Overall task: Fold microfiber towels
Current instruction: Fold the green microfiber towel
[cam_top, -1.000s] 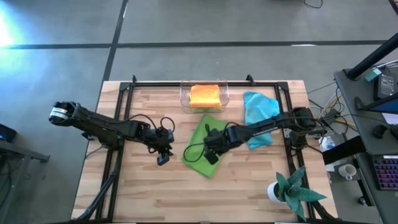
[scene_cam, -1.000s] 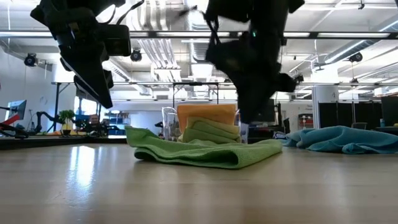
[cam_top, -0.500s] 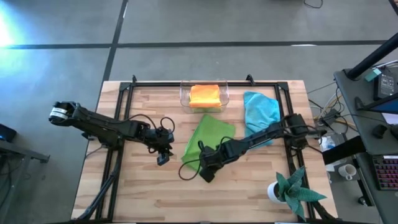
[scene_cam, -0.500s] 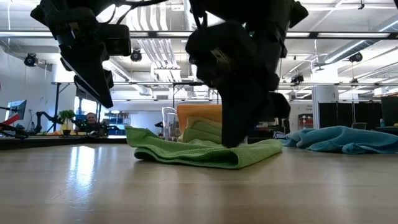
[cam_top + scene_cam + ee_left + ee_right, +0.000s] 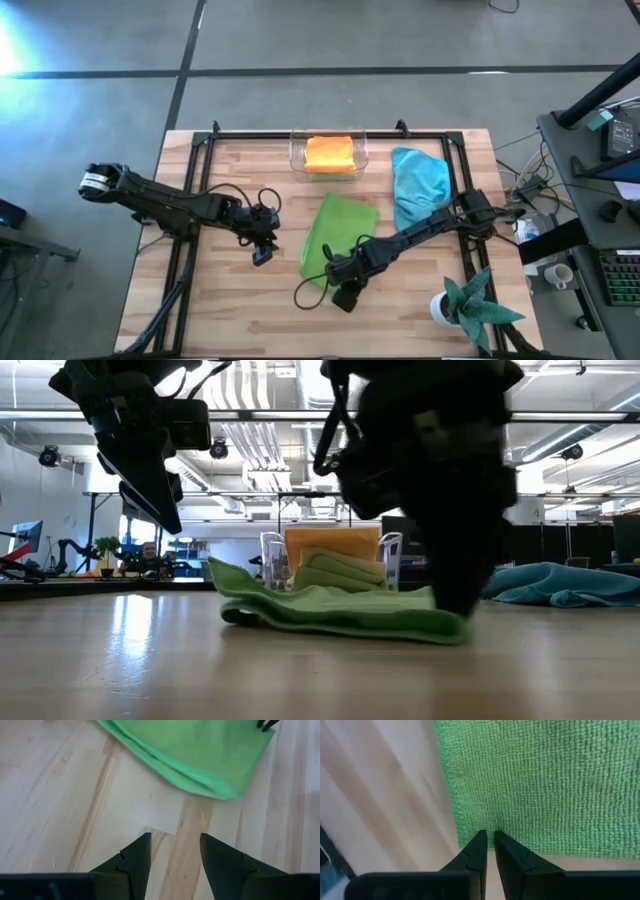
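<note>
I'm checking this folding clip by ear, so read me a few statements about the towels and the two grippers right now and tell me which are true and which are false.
1. The right gripper pinches an edge of the green towel near the table's front. True.
2. The left gripper holds the green towel too. False: its fingers are open over bare wood, beside the towel.
3. The light blue towel lies crumpled and unfolded. True.
4. The orange towel is spread flat on the table. False: it sits folded in the clear bin.
</note>
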